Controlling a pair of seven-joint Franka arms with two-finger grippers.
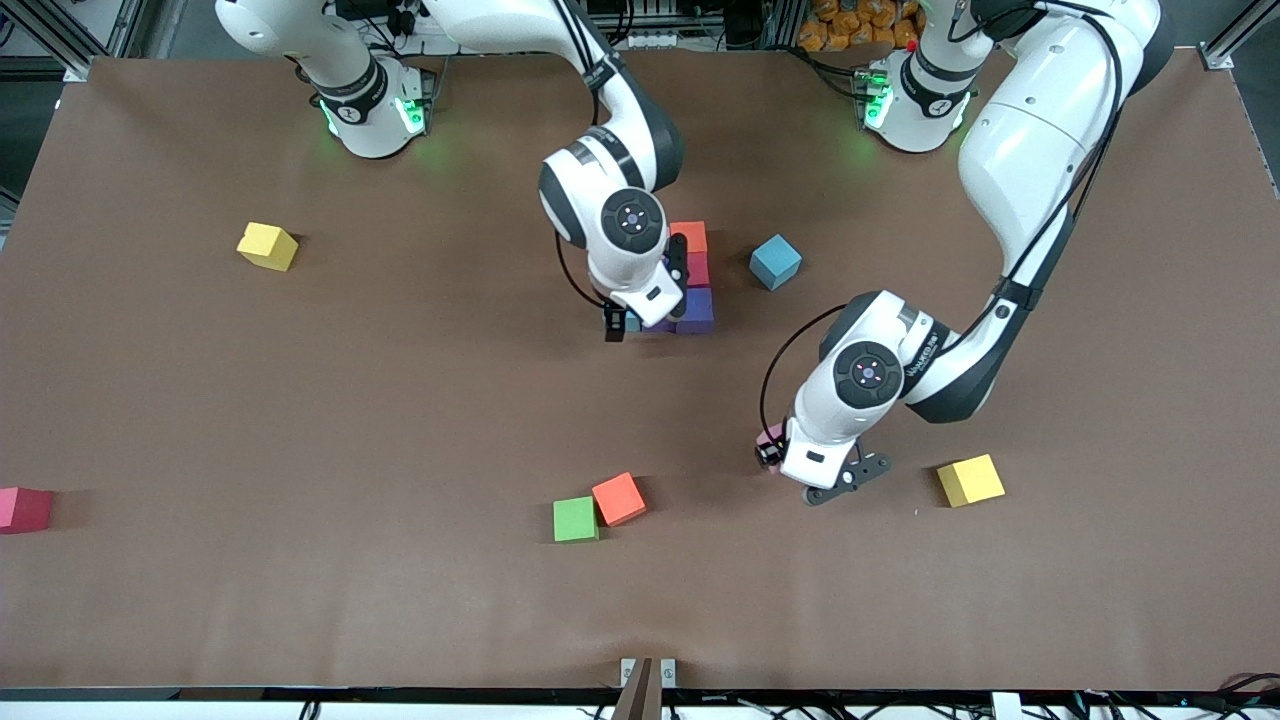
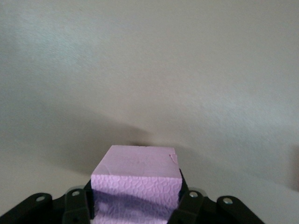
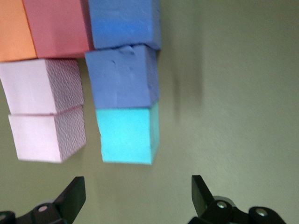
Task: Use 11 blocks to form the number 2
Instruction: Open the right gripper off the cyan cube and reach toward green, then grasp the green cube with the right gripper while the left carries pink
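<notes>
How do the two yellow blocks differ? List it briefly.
The yellow block toward the right arm's end lies farther from the front camera, with no end effector beside it. The yellow block toward the left arm's end lies nearer the camera, beside the left end effector, which grips a pink block. Both are loose, equal-sized yellow cubes.

White arms, black joint bands

a brown table (image 1: 300, 400) fills the room's middle under even light; orange objects (image 1: 850, 25) and aluminium framing (image 1: 60, 30) sit past its edge nearest the bases.
</notes>
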